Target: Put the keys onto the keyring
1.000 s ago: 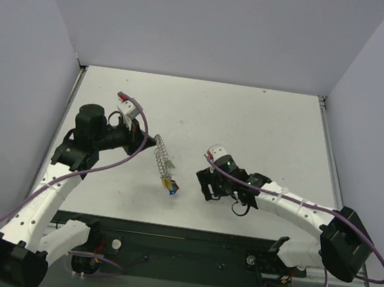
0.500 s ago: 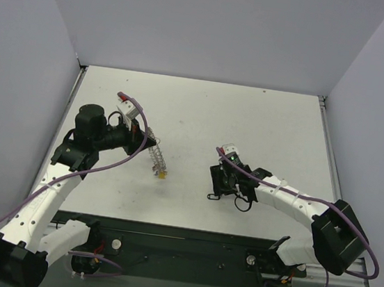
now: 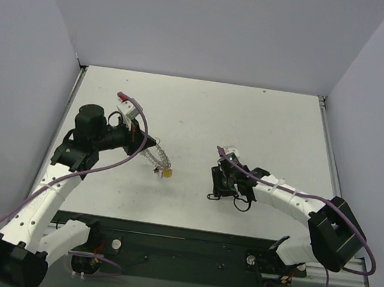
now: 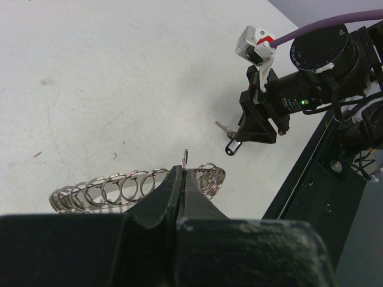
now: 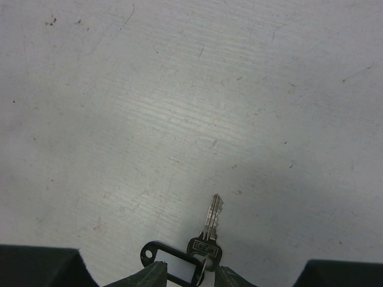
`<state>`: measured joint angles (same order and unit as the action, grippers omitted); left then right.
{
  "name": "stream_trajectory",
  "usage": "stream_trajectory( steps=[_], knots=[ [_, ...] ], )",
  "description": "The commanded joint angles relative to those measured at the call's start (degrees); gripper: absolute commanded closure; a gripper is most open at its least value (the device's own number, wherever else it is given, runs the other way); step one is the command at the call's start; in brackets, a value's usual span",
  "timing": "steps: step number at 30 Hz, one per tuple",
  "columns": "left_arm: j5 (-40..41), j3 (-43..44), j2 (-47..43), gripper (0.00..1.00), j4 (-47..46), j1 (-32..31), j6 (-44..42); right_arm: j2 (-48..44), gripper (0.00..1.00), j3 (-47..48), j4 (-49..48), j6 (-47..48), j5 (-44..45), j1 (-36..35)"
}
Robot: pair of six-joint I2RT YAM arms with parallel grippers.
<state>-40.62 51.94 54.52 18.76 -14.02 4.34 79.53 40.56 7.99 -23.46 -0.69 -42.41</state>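
Work on the near side falls to the right gripper (image 5: 191,278), low over the table (image 3: 265,117). Its jaws stand partly spread either side of a black-headed key (image 5: 206,238) and its black tag (image 5: 173,263), both lying flat. Whether the jaws already bite I cannot tell. Coming from above suits a thing this small and flat. Farther off and to the left, the keyring (image 4: 119,188) hangs clear of the table, a yellow key (image 3: 166,173) dangling from its low end. Beyond it the left gripper (image 4: 182,179) is pressed together on the ring's wire, presumably holding it steady and raised so the next key can be threaded on from the right.
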Motion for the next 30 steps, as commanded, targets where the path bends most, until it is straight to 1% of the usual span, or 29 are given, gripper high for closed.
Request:
stream_trajectory(
  steps=[1, 14, 23, 30],
  knots=[
    [-1.04, 0.53, -1.44, 1.0, -4.7, 0.31, 0.32, 0.1, 0.63, -0.3, 1.68, -1.85, 0.16, 0.05],
    [-1.21, 0.53, -1.61, 1.0, -4.7, 0.31, 0.32, -0.25, 0.73, -3.55, 0.71, -4.92, 0.07, 0.05],
    [-1.21, 0.44, -1.7, 1.0, -4.79, 0.22, 0.23, 1.68, 0.76, -5.4, -3.06, -5.81, 0.42, -0.04],
    [-1.21, 0.26, -1.7, 1.0, -4.88, 0.22, 0.23, 0.72, 0.75, -5.31, -3.86, -6.15, -0.1, -0.3]
  ],
)
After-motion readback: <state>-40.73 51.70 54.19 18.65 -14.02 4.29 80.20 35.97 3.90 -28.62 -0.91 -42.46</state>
